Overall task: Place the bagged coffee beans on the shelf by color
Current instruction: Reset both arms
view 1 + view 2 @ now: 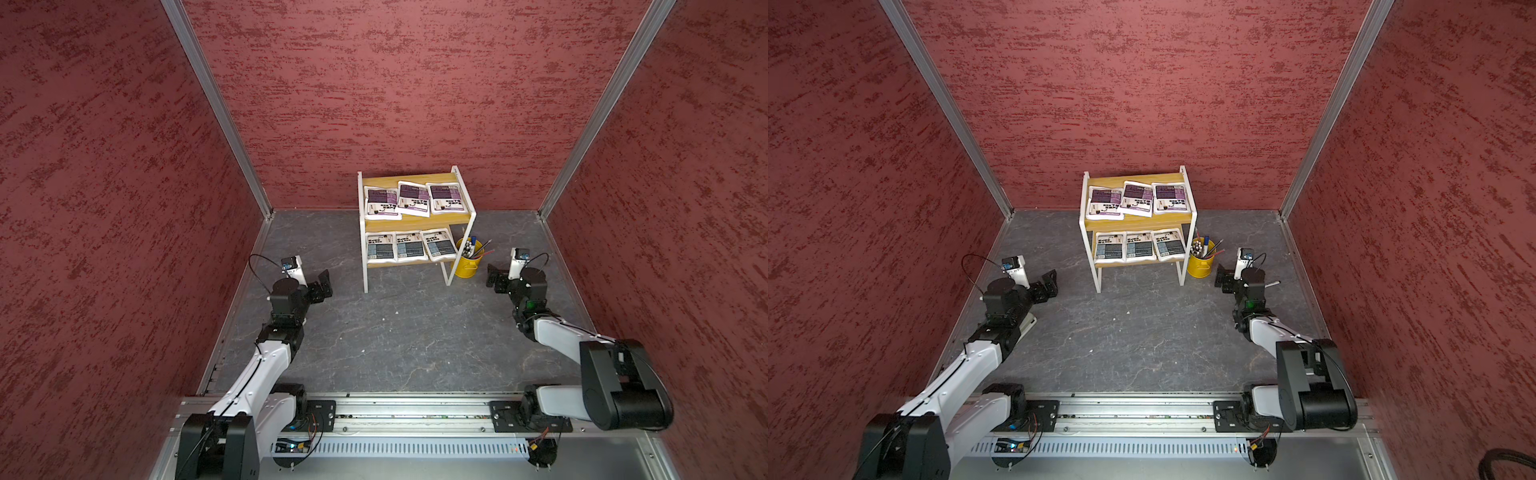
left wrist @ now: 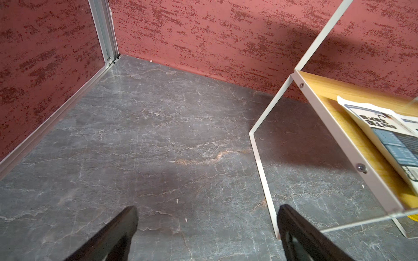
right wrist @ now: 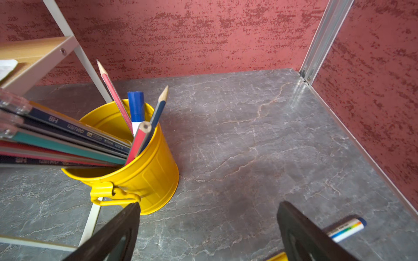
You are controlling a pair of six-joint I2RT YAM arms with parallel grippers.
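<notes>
The shelf [image 1: 415, 225] [image 1: 1138, 225] stands against the back wall. Three bagged coffee beans with purple labels [image 1: 413, 198] lie side by side on its top board. Three with grey-blue labels [image 1: 410, 247] lie on the lower board; one of these [image 2: 389, 140] shows in the left wrist view. My left gripper [image 1: 324, 282] [image 2: 207, 217] hovers open and empty over the floor, left of the shelf. To the shelf's right, beside the yellow cup, my right gripper [image 1: 494, 276] [image 3: 208, 214] is open too, with nothing in it.
A yellow pen cup [image 1: 467, 262] [image 3: 144, 171] full of pencils stands at the shelf's right front leg, close to one right fingertip. A white marker [image 3: 346, 229] lies on the grey floor by the right gripper. Red walls enclose three sides.
</notes>
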